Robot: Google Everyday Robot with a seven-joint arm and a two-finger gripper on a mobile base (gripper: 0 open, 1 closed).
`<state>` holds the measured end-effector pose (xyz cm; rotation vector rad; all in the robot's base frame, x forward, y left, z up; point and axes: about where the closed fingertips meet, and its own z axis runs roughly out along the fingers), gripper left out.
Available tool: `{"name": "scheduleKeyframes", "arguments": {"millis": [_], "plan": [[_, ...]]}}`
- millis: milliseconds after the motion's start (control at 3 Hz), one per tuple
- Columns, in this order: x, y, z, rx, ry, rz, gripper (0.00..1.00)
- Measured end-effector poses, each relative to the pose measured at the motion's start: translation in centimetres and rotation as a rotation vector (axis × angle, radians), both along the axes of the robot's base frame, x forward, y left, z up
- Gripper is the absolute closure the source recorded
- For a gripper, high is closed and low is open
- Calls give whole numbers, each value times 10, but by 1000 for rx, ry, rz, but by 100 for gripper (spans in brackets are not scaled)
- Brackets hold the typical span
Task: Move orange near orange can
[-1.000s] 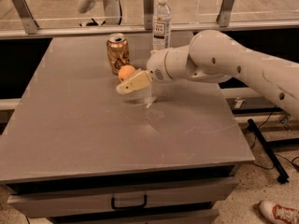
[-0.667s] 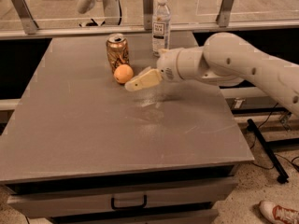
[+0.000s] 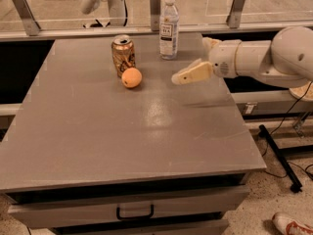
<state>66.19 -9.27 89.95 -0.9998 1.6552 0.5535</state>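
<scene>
The gripper (image 3: 189, 59) has drawn back to the right of the orange can (image 3: 123, 56). A moment ago it was just beside the fruit. Now it hangs above the surface (image 3: 122, 131), well clear of the can, spread open and holding nothing. The orange (image 3: 131, 77) has stayed put, resting on the surface just in front of the orange can and slightly to its right, touching it or very nearly. The can stands upright, and its copper side carries a pale swirly print with no readable word. A clear water bottle (image 3: 169, 27) stands upright to the can's right, a little farther back. Its white label bears dark writing too small to make out.
</scene>
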Motion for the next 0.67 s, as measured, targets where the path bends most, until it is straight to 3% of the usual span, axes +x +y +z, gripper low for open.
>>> {"name": "scheduleKeyframes", "arguments": {"millis": [333,667], "plan": [[-11,-47,23,10,-74,-10,0],[-11,-47,23,10,-74,-10,0]]}}
